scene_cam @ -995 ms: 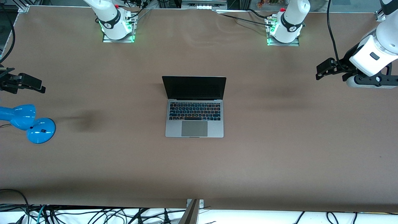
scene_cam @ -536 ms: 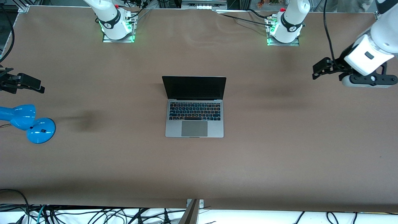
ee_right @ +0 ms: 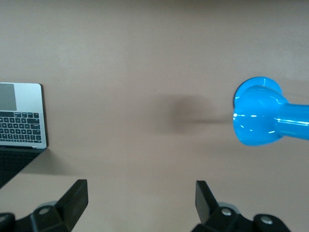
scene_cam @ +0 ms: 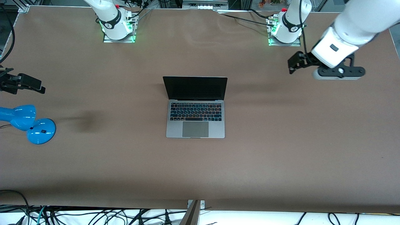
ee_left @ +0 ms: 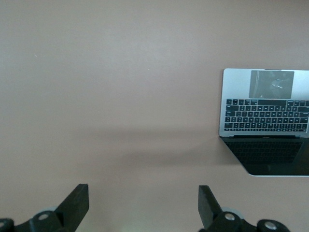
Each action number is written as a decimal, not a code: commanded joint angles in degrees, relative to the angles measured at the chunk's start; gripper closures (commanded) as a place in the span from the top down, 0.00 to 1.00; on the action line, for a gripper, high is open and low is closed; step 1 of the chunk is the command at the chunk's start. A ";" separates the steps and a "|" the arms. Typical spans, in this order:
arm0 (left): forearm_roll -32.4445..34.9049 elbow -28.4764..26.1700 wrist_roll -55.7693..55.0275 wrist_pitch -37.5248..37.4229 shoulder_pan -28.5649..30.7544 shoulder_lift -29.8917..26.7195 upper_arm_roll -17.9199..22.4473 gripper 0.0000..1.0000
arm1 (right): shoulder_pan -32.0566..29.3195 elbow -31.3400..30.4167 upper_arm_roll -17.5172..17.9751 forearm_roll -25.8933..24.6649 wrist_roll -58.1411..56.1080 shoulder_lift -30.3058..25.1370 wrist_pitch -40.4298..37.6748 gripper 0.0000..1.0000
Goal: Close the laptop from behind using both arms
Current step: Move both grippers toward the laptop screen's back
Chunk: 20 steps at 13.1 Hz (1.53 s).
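the laptop [scene_cam: 195, 107] sits open mid-worktop [scene_cam: 281, 150], screen upright. the left end effector [scene_cam: 295, 64] hangs over bare worktop toward its own end, fingers [ee_left: 75, 203] apart. the right end effector [scene_cam: 29, 85] hovers over bare worktop beside a blue lamp [scene_cam: 28, 123], fingers apart too.

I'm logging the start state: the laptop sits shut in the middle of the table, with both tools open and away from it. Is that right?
Not quite. The front view shows the laptop open, its black screen upright above the keyboard. The rest holds: the left tool and right tool are both open, over bare table toward their own ends, touching nothing.
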 commanded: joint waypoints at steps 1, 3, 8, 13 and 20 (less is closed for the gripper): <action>-0.64 -1.56 -3.98 0.49 0.29 -1.35 -3.01 1.00 | 1.46 -0.07 0.49 1.19 -0.68 -0.25 -0.38 0.88; -0.73 -1.65 -4.60 0.57 0.21 -1.35 -4.34 1.00 | 3.22 -0.33 0.66 1.19 -0.59 -0.25 -0.47 0.84; -1.52 -3.31 -7.22 2.06 0.29 -1.62 -7.40 1.00 | 3.84 -2.61 7.33 1.19 0.02 -0.25 -0.64 0.52; -4.24 -13.42 -8.29 8.92 0.30 -7.24 -9.78 0.98 | 7.60 -4.37 15.08 1.19 21.88 0.19 -0.55 0.43; -4.42 -15.45 -15.85 12.44 0.12 -6.54 -15.85 0.98 | 16.22 -7.18 15.08 1.19 26.45 2.65 0.23 0.30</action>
